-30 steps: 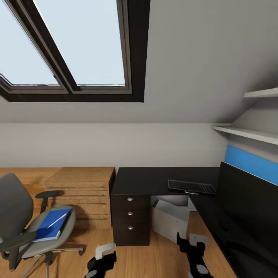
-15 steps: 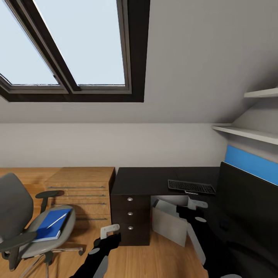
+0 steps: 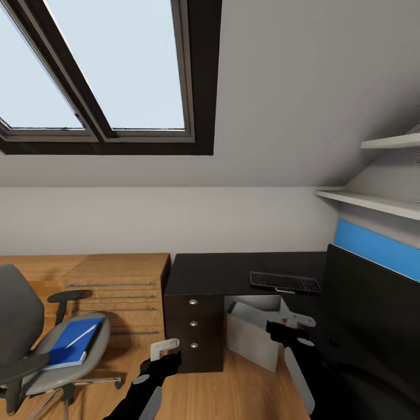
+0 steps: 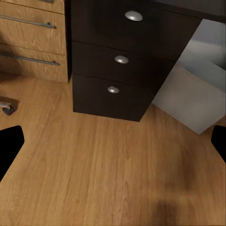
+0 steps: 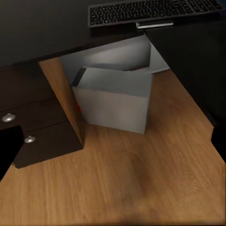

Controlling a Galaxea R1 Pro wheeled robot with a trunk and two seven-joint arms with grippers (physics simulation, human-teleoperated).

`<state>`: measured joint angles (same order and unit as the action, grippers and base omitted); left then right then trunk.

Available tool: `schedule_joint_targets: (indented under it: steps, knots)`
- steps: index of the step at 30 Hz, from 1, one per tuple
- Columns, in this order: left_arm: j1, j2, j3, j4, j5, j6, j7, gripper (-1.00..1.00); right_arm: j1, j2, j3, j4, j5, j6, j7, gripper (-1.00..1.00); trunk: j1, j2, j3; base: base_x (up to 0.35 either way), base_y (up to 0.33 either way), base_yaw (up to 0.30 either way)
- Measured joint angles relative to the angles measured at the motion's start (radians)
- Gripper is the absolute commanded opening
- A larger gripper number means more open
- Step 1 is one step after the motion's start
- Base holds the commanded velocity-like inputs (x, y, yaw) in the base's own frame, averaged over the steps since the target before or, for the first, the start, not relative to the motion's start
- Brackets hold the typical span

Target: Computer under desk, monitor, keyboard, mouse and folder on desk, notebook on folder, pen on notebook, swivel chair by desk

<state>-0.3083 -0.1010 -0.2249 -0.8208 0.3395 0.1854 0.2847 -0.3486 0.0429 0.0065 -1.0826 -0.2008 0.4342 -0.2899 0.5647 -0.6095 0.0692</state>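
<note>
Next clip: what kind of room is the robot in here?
Most likely an attic home-office corner: a dark-framed skylight in a sloped ceiling, a long black desk carrying a dark grey keyboard, and a grey swivel chair on wood plank flooring.

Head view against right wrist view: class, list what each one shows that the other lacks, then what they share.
Head view alone: the swivel chair carrying the blue folder, the wooden drawer chest, the monitor, the skylights and wall shelves.
Right wrist view alone: a close look at the computer's top and the bare plank floor before it.
Shared: keyboard, computer, black desk with its knobbed drawers.
</note>
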Motion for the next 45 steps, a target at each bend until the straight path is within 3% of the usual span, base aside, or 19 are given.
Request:
schedule_joint_targets:
  steps: [25,38,41,43,45]
  knots:
    - [0.000,-0.003,-0.002,0.007,0.001,-0.003,0.000,1.00,0.002,-0.003,0.000,0.023,-0.001,-0.004,0.001,1.00,0.000,0.000,0.024,0.000,0.000,-0.214]
    - [0.000,-0.002,-0.002,-0.001,0.001,-0.005,0.000,1.00,0.002,-0.004,0.003,0.079,-0.001,-0.061,0.002,1.00,0.000,0.000,0.036,0.000,0.000,-0.194]
    - [-0.001,-0.001,-0.002,-0.019,0.001,-0.004,0.000,1.00,0.002,-0.004,0.003,0.082,-0.001,-0.066,0.002,1.00,0.000,0.000,0.037,0.000,0.000,-0.044]
    - [-0.003,0.008,-0.002,-0.100,0.001,0.000,0.001,1.00,0.002,-0.004,0.002,0.084,-0.002,-0.070,0.007,1.00,0.000,0.000,0.037,0.000,0.000,-0.005]
    - [-0.002,0.016,-0.002,-0.128,0.002,0.002,0.001,1.00,0.002,-0.004,0.002,0.083,-0.002,-0.070,0.006,1.00,0.000,0.000,0.037,0.000,0.000,-0.003]
